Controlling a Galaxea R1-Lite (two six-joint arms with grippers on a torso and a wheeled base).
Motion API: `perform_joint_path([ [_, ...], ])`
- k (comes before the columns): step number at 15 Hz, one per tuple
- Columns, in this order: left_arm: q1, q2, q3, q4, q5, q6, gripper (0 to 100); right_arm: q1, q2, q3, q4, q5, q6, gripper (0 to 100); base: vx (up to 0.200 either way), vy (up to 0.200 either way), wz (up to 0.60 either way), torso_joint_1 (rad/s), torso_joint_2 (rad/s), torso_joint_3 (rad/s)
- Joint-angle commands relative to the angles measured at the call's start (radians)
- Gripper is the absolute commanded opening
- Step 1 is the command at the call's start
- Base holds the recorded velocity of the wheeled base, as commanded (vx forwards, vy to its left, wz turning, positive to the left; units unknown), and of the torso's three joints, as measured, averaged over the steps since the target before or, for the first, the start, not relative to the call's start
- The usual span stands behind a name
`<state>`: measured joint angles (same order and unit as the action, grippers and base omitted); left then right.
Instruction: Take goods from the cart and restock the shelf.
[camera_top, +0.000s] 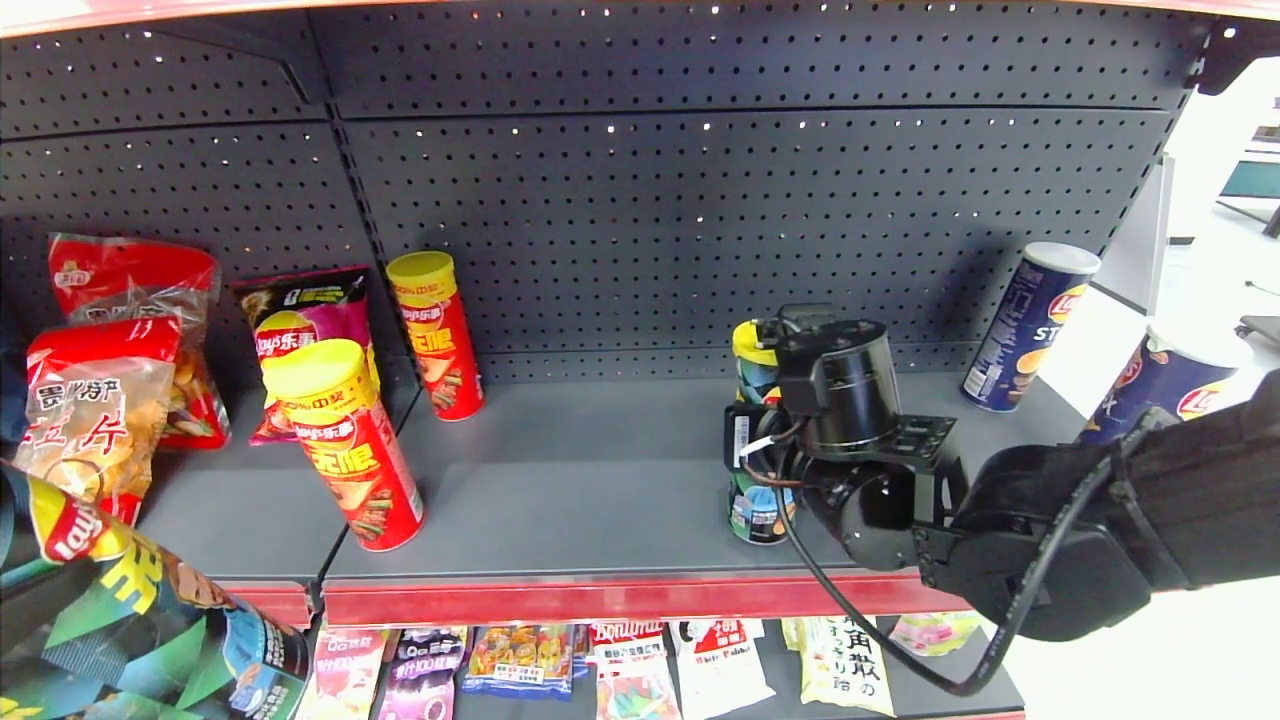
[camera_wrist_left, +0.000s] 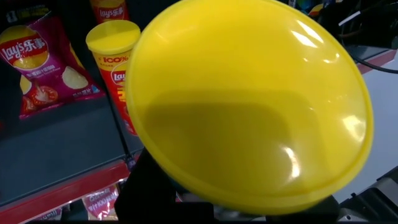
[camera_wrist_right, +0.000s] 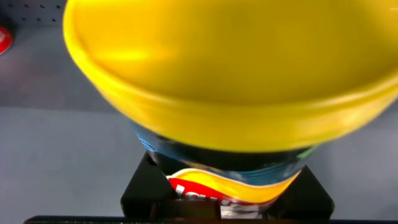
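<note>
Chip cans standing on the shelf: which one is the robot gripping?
The yellow-lidded can with the dark teal body, near the front edge of the shelf, in the right pincer. The red cans and blue cans stand free.

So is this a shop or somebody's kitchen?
Probably a shop's snack aisle. The shelf has a pegboard back and a red front strip, crisp cans stand on it, and snack packets lie underneath.

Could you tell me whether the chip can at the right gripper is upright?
Upright: the chip can has its yellow lid on top, base on the shelf.
</note>
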<state>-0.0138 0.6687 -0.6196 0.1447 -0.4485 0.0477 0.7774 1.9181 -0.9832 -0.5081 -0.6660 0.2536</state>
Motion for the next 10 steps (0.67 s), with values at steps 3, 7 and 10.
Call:
perform_joint_path([
  [3,0.0,0.008,0.0,0.0,0.001,0.0,0,0.022,0.007,0.035,-0.001,-0.004,0.015,0,0.0,0.0,0.0,0.0,0.0,0.0],
  [7,0.0,0.009,0.0,0.0,0.001,0.0,0,0.02,0.001,0.044,-0.001,-0.011,0.035,0,0.0,0.0,0.0,0.0,0.0,0.0],
  [10,0.0,0.012,0.0,0.0,0.001,0.0,0,0.039,-0.001,0.034,-0.001,-0.04,0.035,0,0.0,0.0,0.0,0.0,0.0,0.0],
])
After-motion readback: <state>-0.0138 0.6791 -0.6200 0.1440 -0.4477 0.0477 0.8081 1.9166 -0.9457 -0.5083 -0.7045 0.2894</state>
